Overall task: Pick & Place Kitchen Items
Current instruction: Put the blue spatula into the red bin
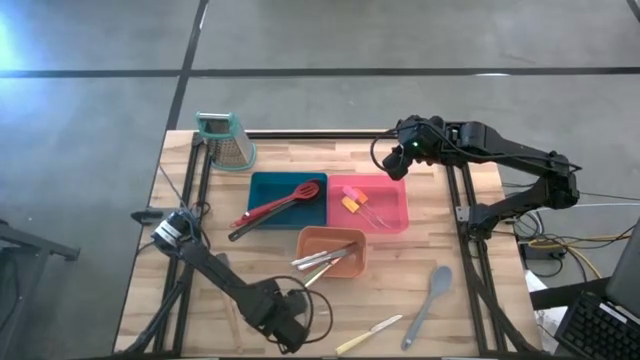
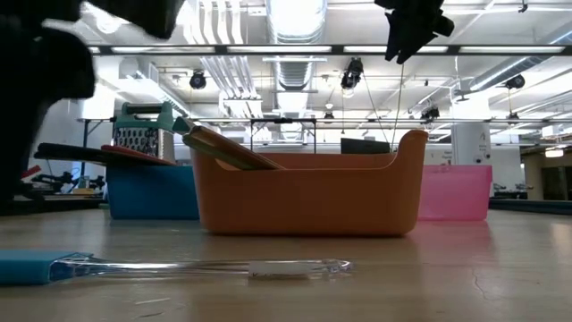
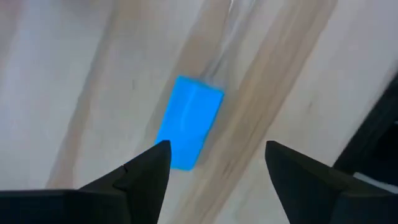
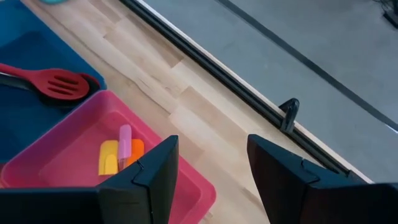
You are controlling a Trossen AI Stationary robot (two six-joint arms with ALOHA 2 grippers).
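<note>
- Right now your left gripper (image 3: 214, 165) hangs low over the near edge of the table, fingers spread with nothing between them.
- Just ahead of them a blue-headed spatula (image 3: 189, 121) lies flat on the wood, free of both fingers (image 3: 146, 171).
- Its blue head lies closest to the fingers and the clear handle runs on away from them, so the long axis points roughly along the gripper's reach, not across the gap.
- For a pinch, I judge you would turn the wrist so the fingers straddle the handle or head crosswise.
- From table height the same spatula (image 2: 179, 266) lies flat in front of the orange tray (image 2: 308, 192), apart from it.
- Your right gripper (image 1: 395, 160) waits at the far side above the pink tray (image 1: 395, 200), fingers apart and empty; the left arm is far nearer.
</note>
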